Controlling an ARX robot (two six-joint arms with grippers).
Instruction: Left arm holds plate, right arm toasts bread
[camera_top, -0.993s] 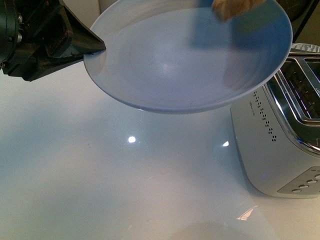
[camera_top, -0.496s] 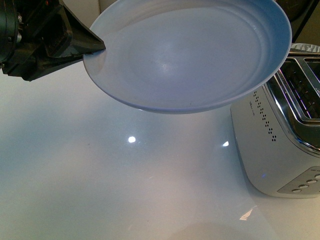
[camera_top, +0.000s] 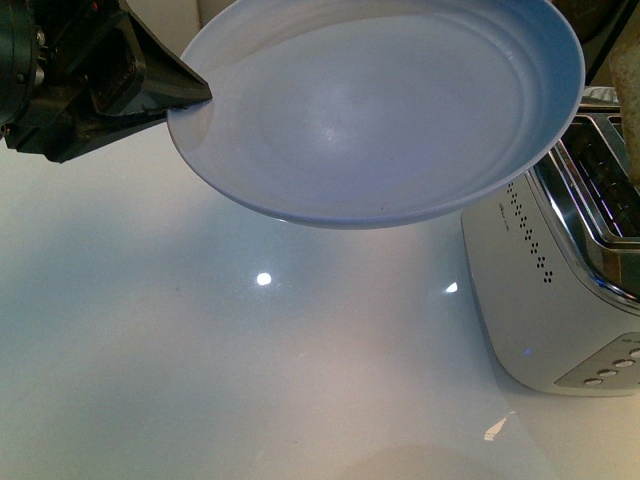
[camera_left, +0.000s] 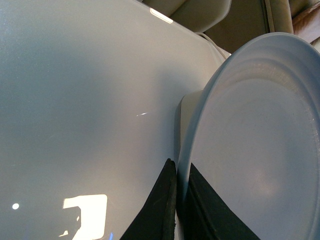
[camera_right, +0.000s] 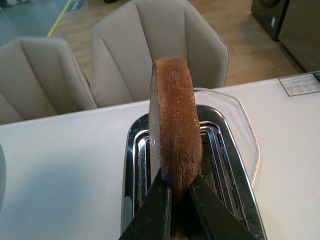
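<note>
The pale blue-white plate hangs tilted above the white table, nothing on it. My left gripper is shut on the plate's left rim; in the left wrist view its dark wedge jaws pinch the rim of the plate. The right wrist view shows my right gripper shut on the lower edge of the brown bread, held on edge and upright. The slice stands over the slots of the silver toaster. Part of the bread shows at the front view's right edge.
The toaster stands at the table's right side, partly under the plate's edge. Its white cable loops behind it. Two beige chairs sit beyond the table's far edge. A printed card lies at the far right.
A second ago the bread showed above the plate's upper edge in the front view; it now shows at that view's right edge. The plate and left gripper have not moved.
</note>
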